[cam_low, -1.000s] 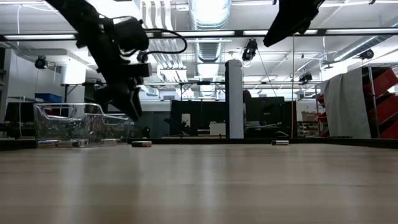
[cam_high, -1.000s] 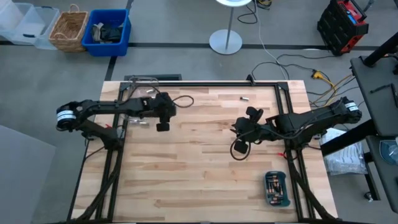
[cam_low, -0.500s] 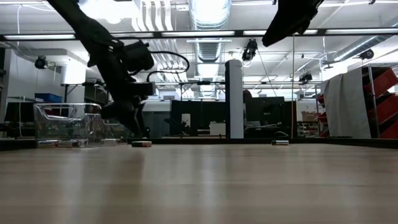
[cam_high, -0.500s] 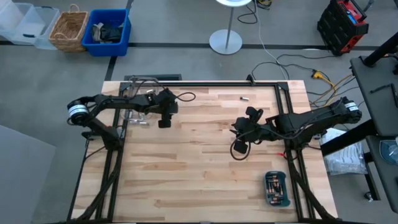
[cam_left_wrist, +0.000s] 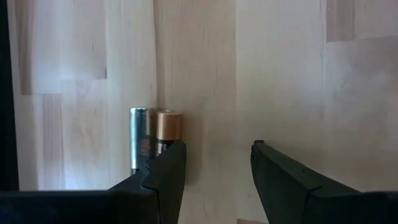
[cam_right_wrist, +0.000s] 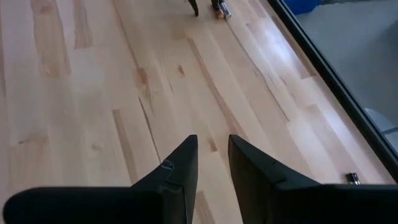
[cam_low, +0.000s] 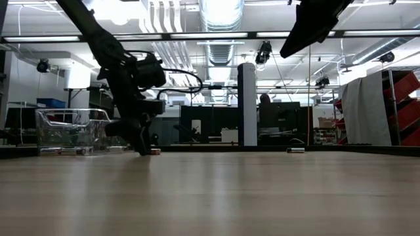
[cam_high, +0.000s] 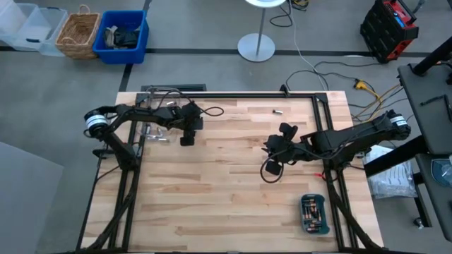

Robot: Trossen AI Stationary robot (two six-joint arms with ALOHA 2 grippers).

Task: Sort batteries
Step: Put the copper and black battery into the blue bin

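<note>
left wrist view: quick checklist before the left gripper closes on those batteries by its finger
1. Left gripper open: ok, a clear gap shows between its fingers.
2. Batteries between the fingers: not ok, the two cells lie beside one finger, outside the gap.
3. One cell singled out: not ok, a silver and a coppery cell lie side by side, touching.
4. Gripper down at the table: ok, the low view shows its tips at the surface.
5. Right gripper out of the way: ok, it hangs high over mid table.
6. Clear box clear of the arm: cannot tell.
</note>
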